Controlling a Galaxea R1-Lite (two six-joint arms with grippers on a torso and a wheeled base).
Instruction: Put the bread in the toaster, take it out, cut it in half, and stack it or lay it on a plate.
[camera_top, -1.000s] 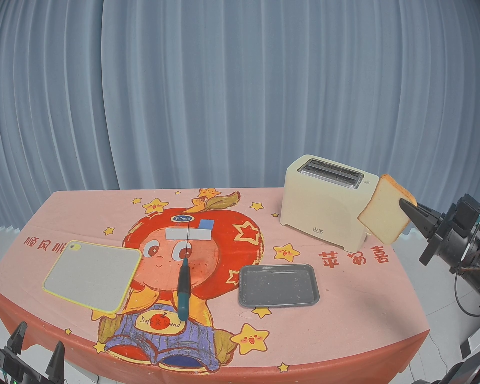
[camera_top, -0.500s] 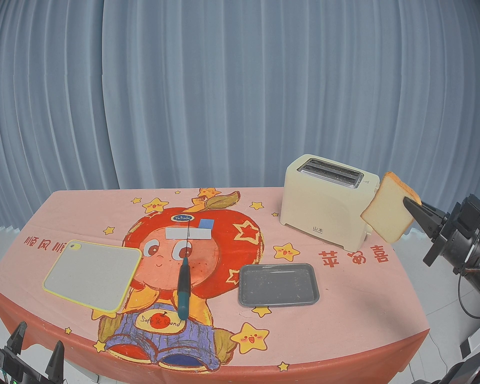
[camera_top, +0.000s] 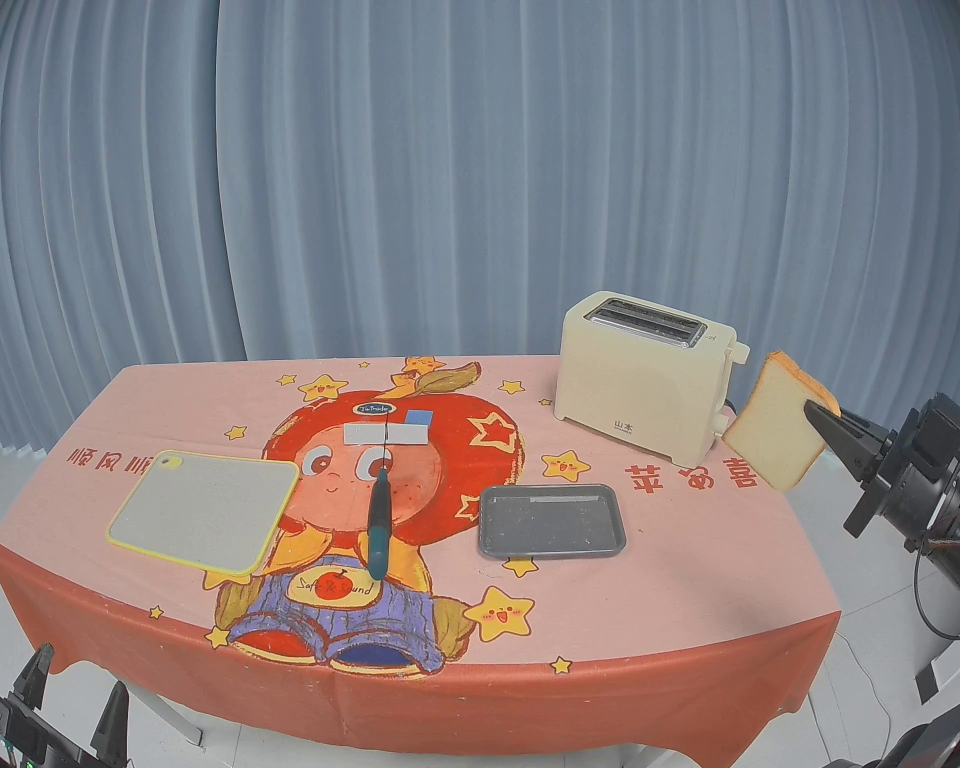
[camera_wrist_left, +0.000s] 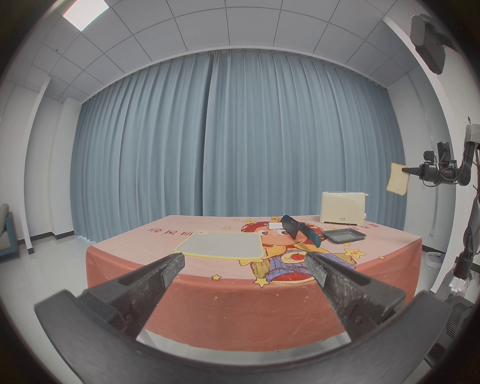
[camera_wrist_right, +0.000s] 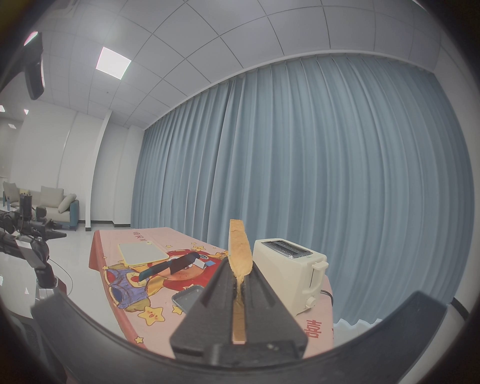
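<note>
Around the work: pink cartoon-print table, pleated blue curtain behind. Grey cutting board with a yellow rim lies on the robot's left side. A knife with a teal handle lies mid-table, blade pointing away from me. Just beside it to the right is a dark grey plate, rectangular, shallow, with rounded corners. The toaster stands at the far right of the table: cream, boxy, smooth, two slots on top. Its lever end faces the bread.

Bread: one square slice, pale face, browned crust, held in the air off the table's right edge, beside the toaster and apart from it, tilted. Right gripper has its black pointed fingers clamped on the slice's edge; in the right wrist view the slice stands edge-on between them.

Left gripper hangs low in front of the table's near edge, fingers spread wide, nothing between them.

Since a second ago: my whole head picture has shifted, so the camera moved. The slice then overlapped the toaster's end; now a gap shows between them.
</note>
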